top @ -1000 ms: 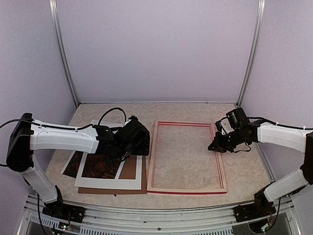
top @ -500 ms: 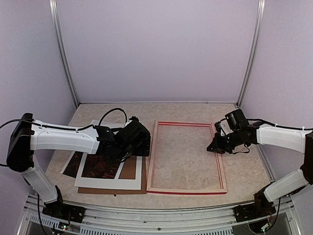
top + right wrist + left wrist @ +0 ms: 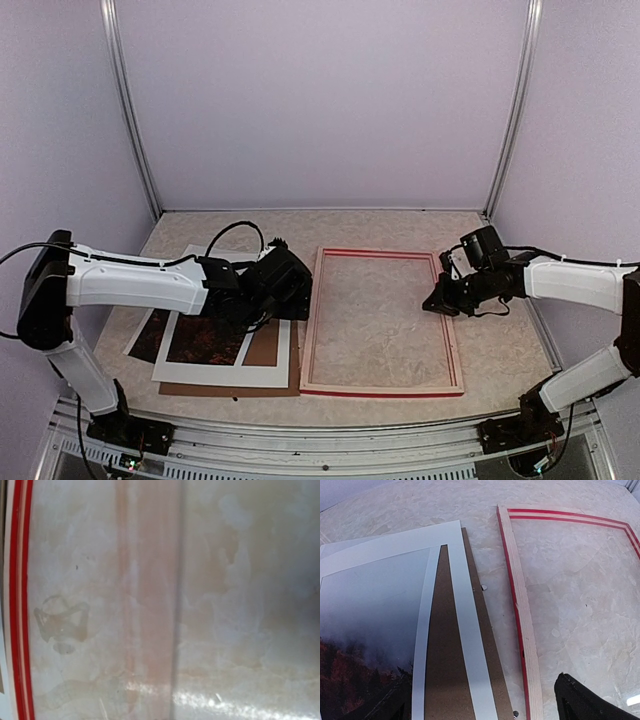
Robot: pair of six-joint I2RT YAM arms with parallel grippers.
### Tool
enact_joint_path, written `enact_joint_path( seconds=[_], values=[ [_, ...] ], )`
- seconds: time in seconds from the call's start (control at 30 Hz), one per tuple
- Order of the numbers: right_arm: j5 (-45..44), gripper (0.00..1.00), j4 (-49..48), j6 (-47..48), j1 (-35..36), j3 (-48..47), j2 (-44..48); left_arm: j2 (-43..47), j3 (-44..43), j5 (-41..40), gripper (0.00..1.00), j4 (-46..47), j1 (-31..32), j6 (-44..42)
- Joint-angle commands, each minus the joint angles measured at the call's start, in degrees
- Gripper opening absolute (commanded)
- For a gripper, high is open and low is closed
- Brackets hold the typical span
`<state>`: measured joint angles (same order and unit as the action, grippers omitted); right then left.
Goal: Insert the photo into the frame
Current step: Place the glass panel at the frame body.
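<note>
Beige marbled tabletop (image 3: 500, 350). A red-edged frame (image 3: 308, 330) lies flat on it, right of centre. Just beside it on the left lies a flat brown backing board (image 3: 265, 345).

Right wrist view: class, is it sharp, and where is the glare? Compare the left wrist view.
Right wrist view: blurred throughout, the frame showing as two red stripes at the left, glare near the bottom. Left wrist view: sharp, straight edges slightly bowed.
</note>
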<state>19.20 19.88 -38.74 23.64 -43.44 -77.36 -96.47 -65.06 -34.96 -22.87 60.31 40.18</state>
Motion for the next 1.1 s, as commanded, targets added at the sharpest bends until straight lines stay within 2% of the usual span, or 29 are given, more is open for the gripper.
enact_joint_path(
  seconds=[0.0, 0.2, 0.43, 0.73, 0.97, 1.07],
  values=[
    [0.4, 0.0, -1.6, -0.5, 1.0, 0.5, -0.2, -1.1, -2.0, -0.6, 0.99, -0.9, 0.7, -0.5],
    [0.8, 0.02, -1.5, -0.1, 0.9, 0.3, -0.8, -1.5, -2.2, -0.6, 0.99, -0.9, 1.0, -0.5],
    [0.2, 0.21, -0.5, 0.5, 1.0, -0.2, -1.1, -2.3, -2.5, 0.2, 0.99, -0.4, 1.9, -0.5],
    [-1.5, 0.37, 1.2, 1.3, 1.0, -1.3, -2.1, -4.2, -3.6, 1.9, 0.99, 1.1, 3.4, -0.9],
    [-3.3, 0.6, 2.0, 2.1, 1.0, -1.9, -2.9, -6.0, -4.5, 5.5, 0.98, 3.8, 4.9, -1.7],
    [-4.0, 0.66, 2.5, 2.5, 1.0, -2.2, -3.3, -7.1, -5.2, 7.5, 0.98, 5.4, 5.9, -2.5]
  ],
)
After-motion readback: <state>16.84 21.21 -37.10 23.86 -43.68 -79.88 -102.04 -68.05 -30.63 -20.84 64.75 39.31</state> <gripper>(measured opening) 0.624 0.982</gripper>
